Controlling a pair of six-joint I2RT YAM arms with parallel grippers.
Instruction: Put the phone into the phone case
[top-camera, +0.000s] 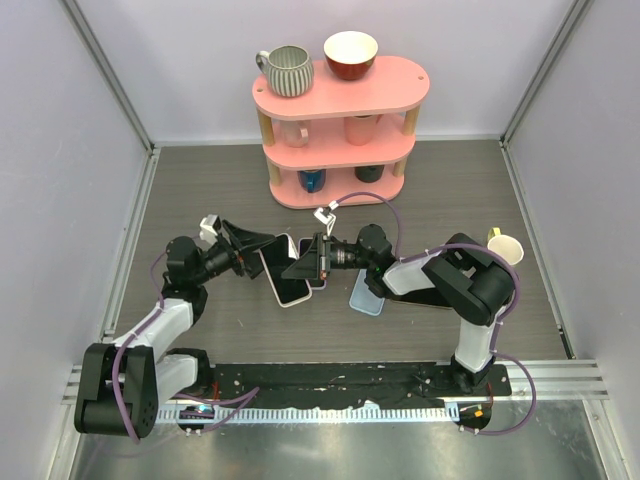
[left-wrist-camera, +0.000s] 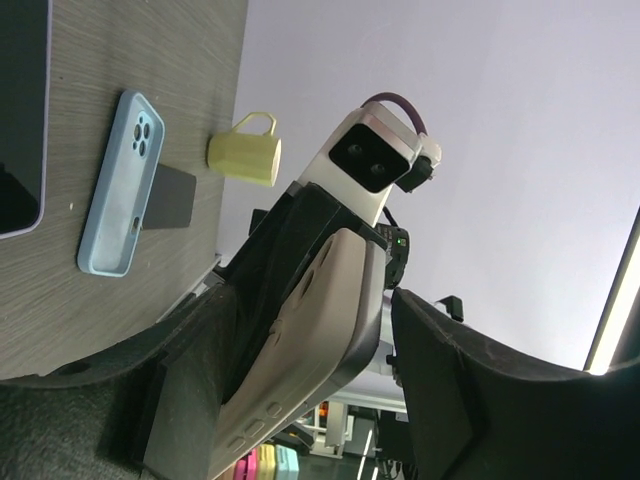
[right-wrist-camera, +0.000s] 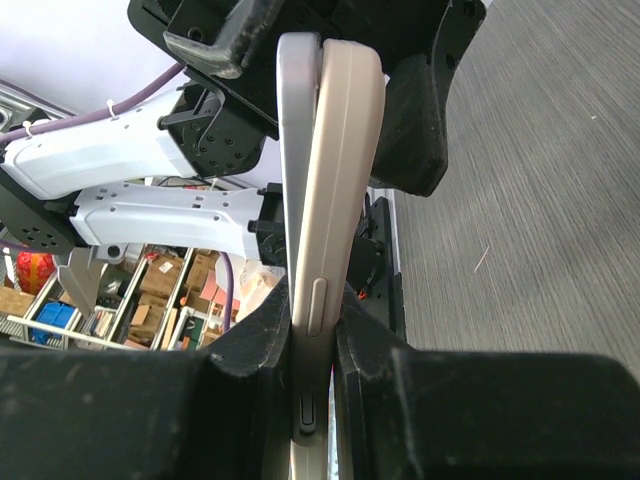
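Over the gray table (top-camera: 200, 190), the right gripper (right-wrist-camera: 305, 335) is clamped on one end of the phone (right-wrist-camera: 296, 150) and the beige case (right-wrist-camera: 345, 150) pressed against it. The left gripper (top-camera: 268, 255) straddles their other end with its jaws apart and a gap on one side. A blue case (top-camera: 367, 293) lies nearby.

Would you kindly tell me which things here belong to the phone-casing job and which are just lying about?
In the job:
- phone
- beige case, pinched together with the phone in the right gripper
- left gripper, open around them

Lying about:
- blue case
- second phone
- yellow mug
- shelf
- striped mug
- bowl
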